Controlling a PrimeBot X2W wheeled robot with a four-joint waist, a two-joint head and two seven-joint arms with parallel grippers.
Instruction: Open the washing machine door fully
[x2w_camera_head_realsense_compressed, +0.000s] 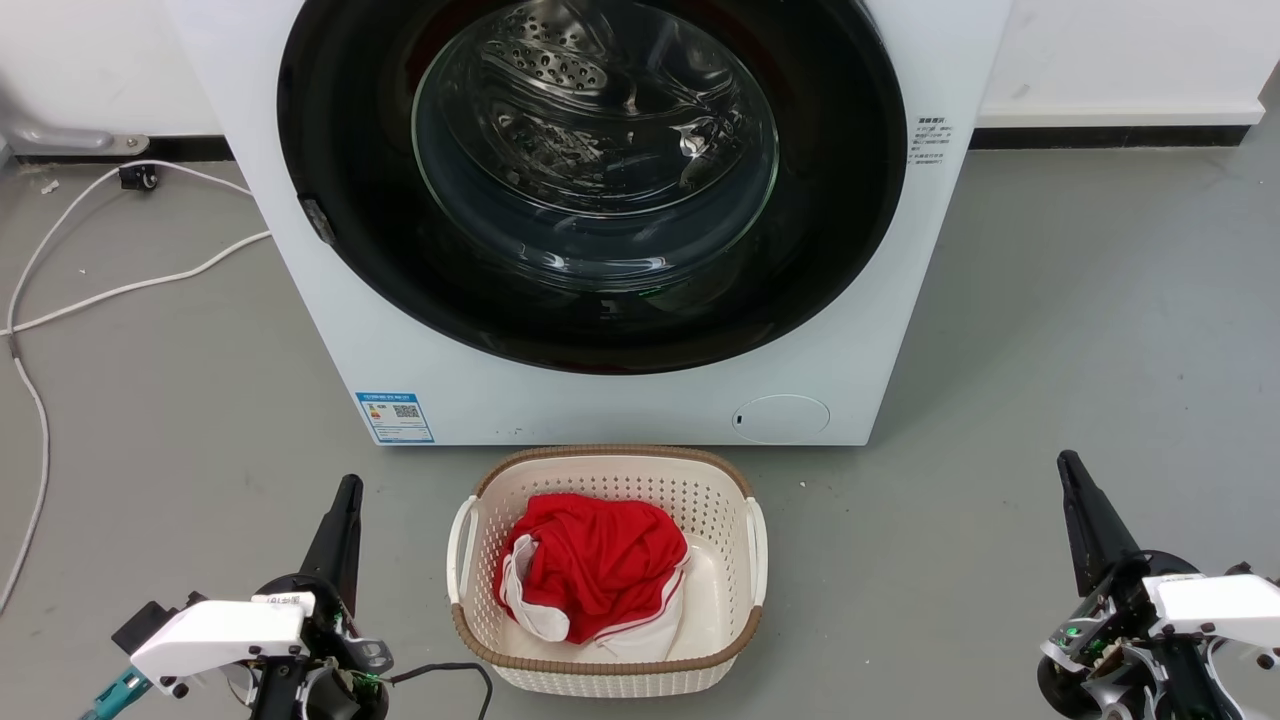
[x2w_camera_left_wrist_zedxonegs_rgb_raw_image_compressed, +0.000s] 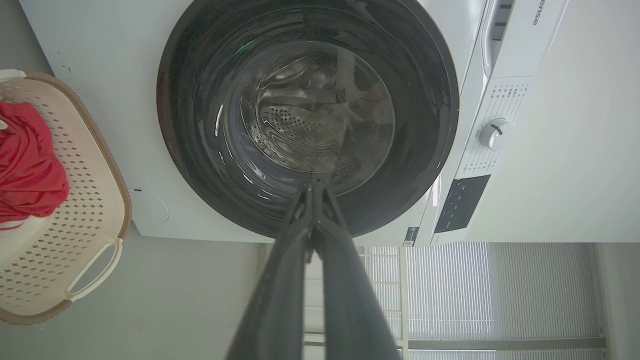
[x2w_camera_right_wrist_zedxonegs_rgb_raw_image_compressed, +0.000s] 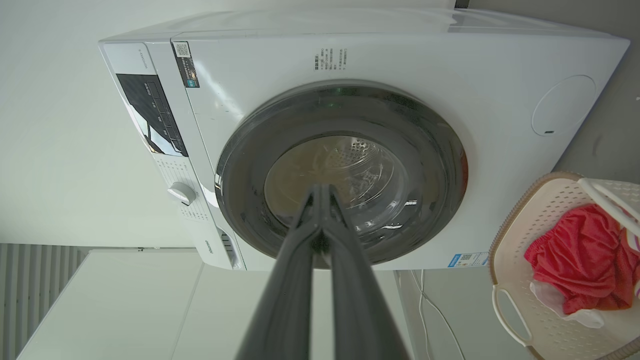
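Note:
The washing machine door (x2w_camera_head_realsense_compressed: 840, 200) is a large round glossy black ring with a bulging clear glass window, lying flush against the white machine front; it also shows in the left wrist view (x2w_camera_left_wrist_zedxonegs_rgb_raw_image_compressed: 200, 125) and the right wrist view (x2w_camera_right_wrist_zedxonegs_rgb_raw_image_compressed: 425, 150). A small latch piece sits at its left edge (x2w_camera_head_realsense_compressed: 318, 220). My left gripper (x2w_camera_head_realsense_compressed: 347, 487) is shut and empty at the lower left, well short of the machine. My right gripper (x2w_camera_head_realsense_compressed: 1066, 462) is shut and empty at the lower right. In each wrist view the fingers meet at the tips (x2w_camera_left_wrist_zedxonegs_rgb_raw_image_compressed: 312, 186) (x2w_camera_right_wrist_zedxonegs_rgb_raw_image_compressed: 320, 189), away from the door.
A cream laundry basket (x2w_camera_head_realsense_compressed: 720, 480) holding a red and white garment (x2w_camera_head_realsense_compressed: 595, 575) stands on the grey floor right in front of the machine. White cables (x2w_camera_head_realsense_compressed: 110, 290) trail across the floor at the left. A round service flap (x2w_camera_head_realsense_compressed: 780, 418) sits low on the machine front.

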